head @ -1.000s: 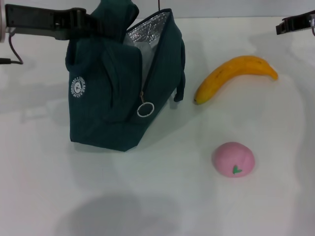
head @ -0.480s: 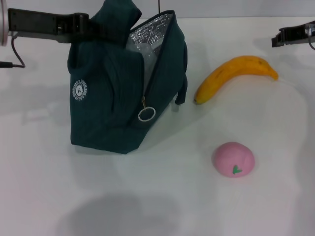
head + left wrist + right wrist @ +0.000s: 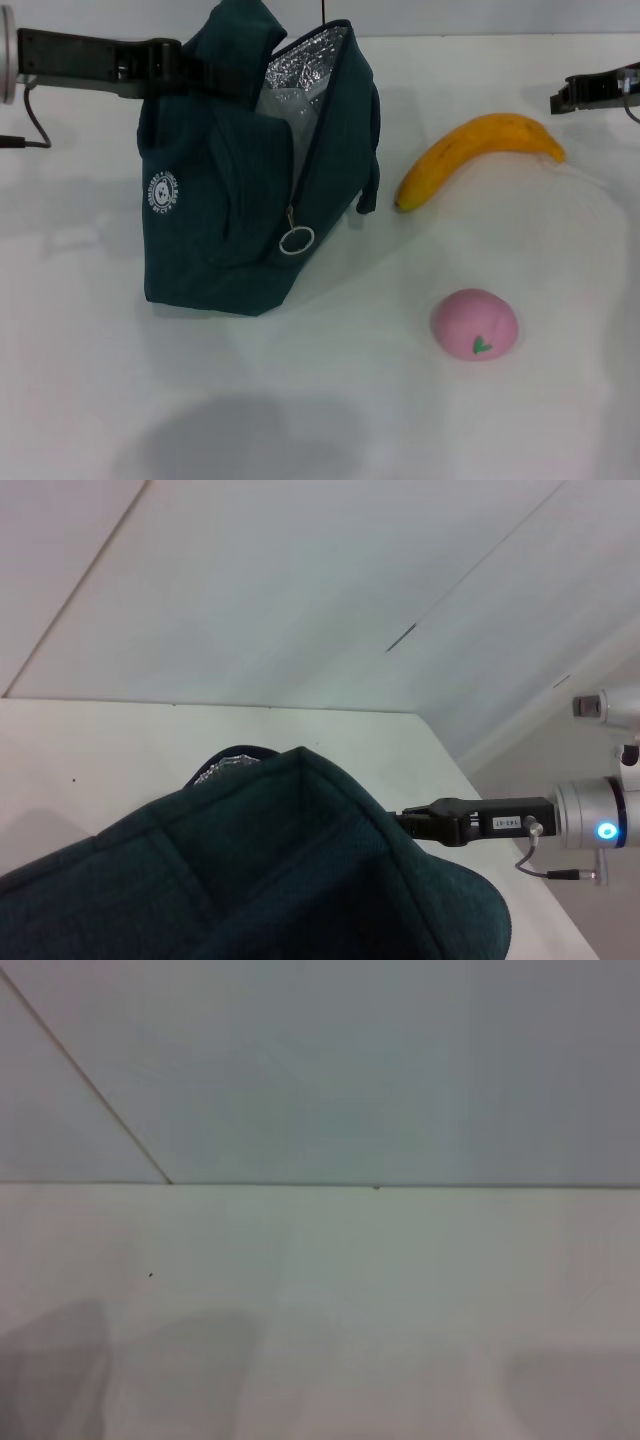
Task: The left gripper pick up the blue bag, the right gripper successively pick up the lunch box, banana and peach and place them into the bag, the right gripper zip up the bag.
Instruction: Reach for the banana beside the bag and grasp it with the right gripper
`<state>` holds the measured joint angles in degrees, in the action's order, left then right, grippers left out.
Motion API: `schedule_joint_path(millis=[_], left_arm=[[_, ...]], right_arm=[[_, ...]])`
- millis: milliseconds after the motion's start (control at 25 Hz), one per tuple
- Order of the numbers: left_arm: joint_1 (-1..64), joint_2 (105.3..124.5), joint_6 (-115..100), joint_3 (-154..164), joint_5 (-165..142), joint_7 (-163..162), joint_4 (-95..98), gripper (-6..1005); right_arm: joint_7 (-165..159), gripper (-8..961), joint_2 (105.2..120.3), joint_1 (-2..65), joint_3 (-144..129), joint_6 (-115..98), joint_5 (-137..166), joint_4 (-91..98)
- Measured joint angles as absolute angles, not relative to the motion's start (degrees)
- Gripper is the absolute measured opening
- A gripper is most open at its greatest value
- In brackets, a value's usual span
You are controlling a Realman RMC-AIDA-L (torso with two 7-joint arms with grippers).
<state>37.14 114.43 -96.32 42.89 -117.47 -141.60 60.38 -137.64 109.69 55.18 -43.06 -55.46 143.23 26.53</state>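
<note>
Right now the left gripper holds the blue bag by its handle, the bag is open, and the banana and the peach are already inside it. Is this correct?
Not quite. The left gripper does hold the open blue bag, but the head view shows the banana and the peach lying on the table beside it.

Even, bright, diffuse light falls from overhead, washing the white table almost flat. Soft shadows lie just beside the blue bag, the banana and the peach, and a broad blurred shadow darkens the table's near edge. The bag's foil lining glitters with small highlights. The right wrist view is soft and hazy, with faint grey shadows low down.
</note>
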Motion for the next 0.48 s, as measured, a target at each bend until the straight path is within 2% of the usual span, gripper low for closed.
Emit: schedule_joint_path(millis=[480], left_arm=[[37.00, 114.43, -96.33, 42.89, -117.49, -141.26, 60.38, 35]], right_arm=[[-137.62, 6, 110.04, 54.86, -43.25, -56.20, 143.08, 26.11]])
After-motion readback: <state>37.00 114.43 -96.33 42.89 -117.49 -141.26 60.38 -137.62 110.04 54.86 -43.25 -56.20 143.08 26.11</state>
